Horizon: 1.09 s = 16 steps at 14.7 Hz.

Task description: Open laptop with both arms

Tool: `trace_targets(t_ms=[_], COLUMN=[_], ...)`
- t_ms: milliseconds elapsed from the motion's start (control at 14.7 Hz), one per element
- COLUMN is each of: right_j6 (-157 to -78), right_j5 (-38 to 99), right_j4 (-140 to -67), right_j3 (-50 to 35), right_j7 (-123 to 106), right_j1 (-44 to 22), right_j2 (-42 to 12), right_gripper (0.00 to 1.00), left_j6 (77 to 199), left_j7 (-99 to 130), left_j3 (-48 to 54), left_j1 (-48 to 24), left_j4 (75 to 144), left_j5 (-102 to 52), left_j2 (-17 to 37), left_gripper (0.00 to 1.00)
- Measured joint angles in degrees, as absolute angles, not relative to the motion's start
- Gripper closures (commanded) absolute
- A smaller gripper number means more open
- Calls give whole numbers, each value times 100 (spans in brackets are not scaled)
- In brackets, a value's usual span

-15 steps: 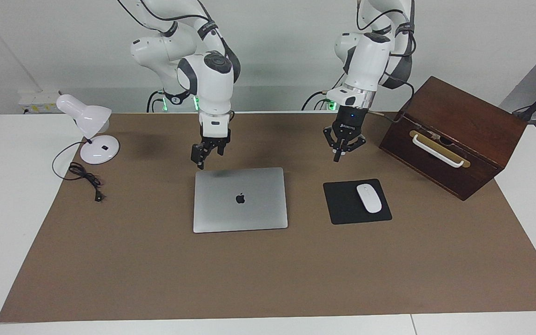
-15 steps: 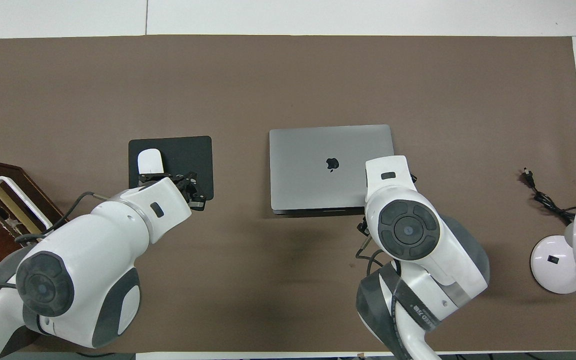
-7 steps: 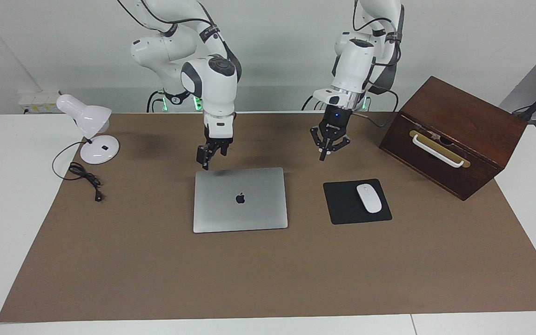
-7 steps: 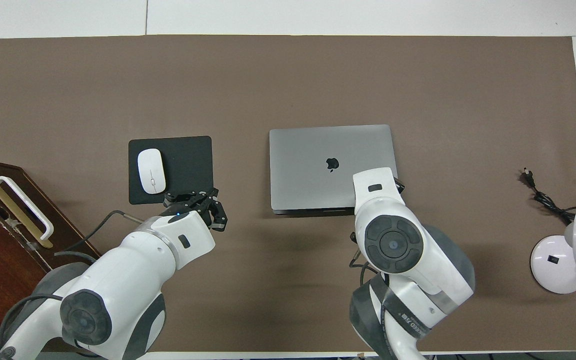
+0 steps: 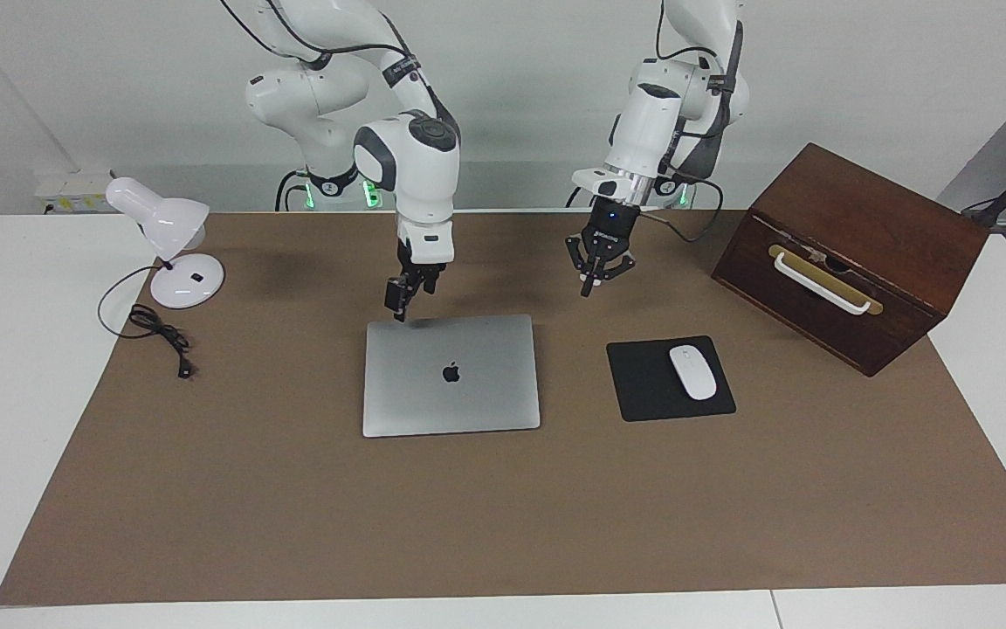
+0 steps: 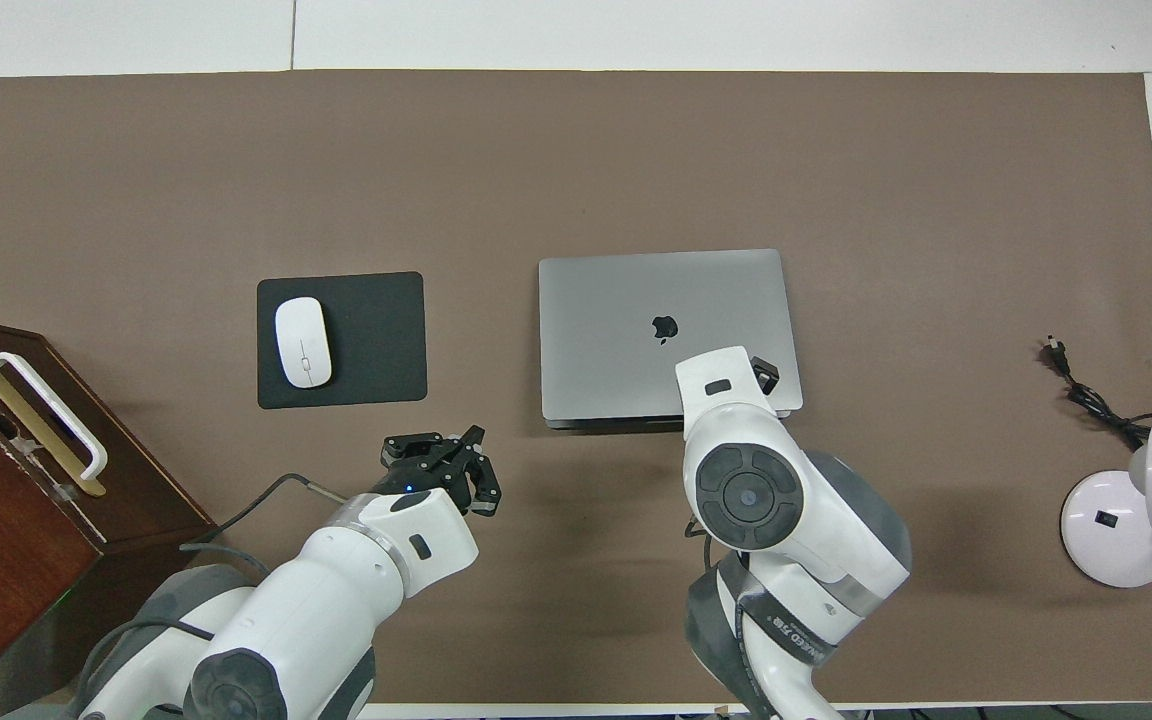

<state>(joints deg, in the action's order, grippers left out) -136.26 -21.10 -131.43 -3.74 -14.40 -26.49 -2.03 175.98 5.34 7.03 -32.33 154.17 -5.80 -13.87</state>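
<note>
The laptop [image 5: 451, 374] lies closed and flat on the brown mat, silver lid up with its dark logo; in the overhead view the laptop [image 6: 636, 310] is partly covered by the right arm. My right gripper [image 5: 400, 307] hangs just above the laptop's corner nearest the robots, toward the right arm's end of the table; from above only the tip of the right gripper [image 6: 764, 374] shows past the wrist. My left gripper [image 5: 589, 284] is shut and holds nothing, over bare mat between the laptop and the mouse pad, closer to the robots than both. From above, the left gripper [image 6: 436, 462] is seen there too.
A black mouse pad [image 5: 643, 384] with a white mouse [image 5: 692, 372] lies beside the laptop toward the left arm's end. A dark wooden box [image 5: 852, 253] with a white handle stands at that end. A white desk lamp [image 5: 173, 245] and its cable [image 5: 158, 336] sit at the right arm's end.
The left gripper, still shut, has drawn back from the mouse pad toward the robots and sideways toward the laptop. The right gripper has turned and shifted slightly along the laptop's near edge.
</note>
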Motion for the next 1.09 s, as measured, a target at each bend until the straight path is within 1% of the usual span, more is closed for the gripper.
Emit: trace_targets(t_ms=[205,341,614,1091], right_j6=[-13824,-13831,-13831,-13839], right_j5=[-2123,-2125,-2128,-2396], right_j4=[-13144,-13144,-13144,-13143], right_j3=[-369,-366,-365,-364], right_j7=[-1440,-1440,-1440,-1440], right_j1=[-2639,-2636,-2634,-2608], right_j2=[-376,-392,-392,-395], right_gripper=[0,0,0,0], left_j6=[17850,18113,18715,19310], left_j7=[727,935,1241,1266], left_j3=[702,702,701,698], left_j1=[-3371,-3495,-3731,-3780], left_j4=[15558,15640,15681,15682], left_j5=[-582,-583,-584,-584], left_j2=[-1338,-1252,-858,-400], left_gripper=[100,100,100,100])
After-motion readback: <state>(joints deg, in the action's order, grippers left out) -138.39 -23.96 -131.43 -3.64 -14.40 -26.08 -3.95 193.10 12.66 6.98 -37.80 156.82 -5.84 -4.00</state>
